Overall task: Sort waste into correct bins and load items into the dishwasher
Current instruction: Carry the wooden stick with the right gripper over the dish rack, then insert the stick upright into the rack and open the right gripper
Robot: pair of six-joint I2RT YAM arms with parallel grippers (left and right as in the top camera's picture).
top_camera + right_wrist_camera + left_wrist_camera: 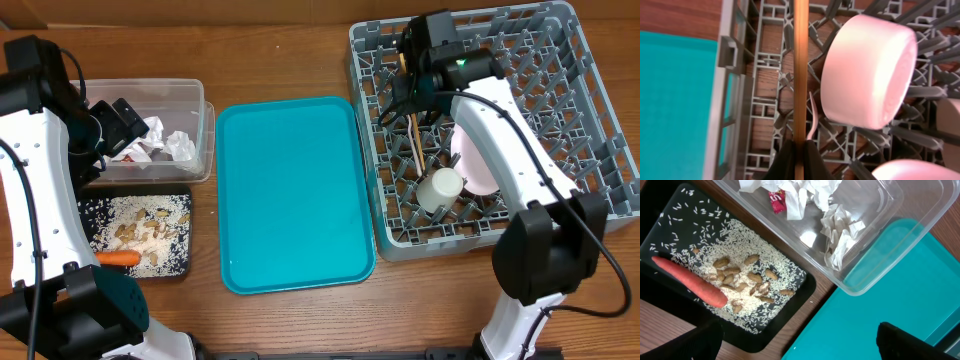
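My right gripper (410, 88) (800, 155) is shut on the thin wooden stick (416, 140) (800, 65) and holds it inside the grey dish rack (590, 90) (725, 100). A white cup (440, 188) (870, 70) and a pale pink dish (472, 160) sit among the pegs. My left gripper (120, 120) (805, 347) is open and empty above the bins. The clear tub (206, 130) (865, 285) holds crumpled napkins (165, 140) (840, 230) and the red wrapper (777, 202). The black tray (185, 270) (670, 210) holds the carrot (120, 257) (690, 280) and nut and grain scraps (140, 230) (745, 280).
The large teal tray (295, 195) (890, 295) lies bare between the bins and the rack. A thin pale curved piece (812, 117) lies in the rack beside the stick. The table is brown wood.
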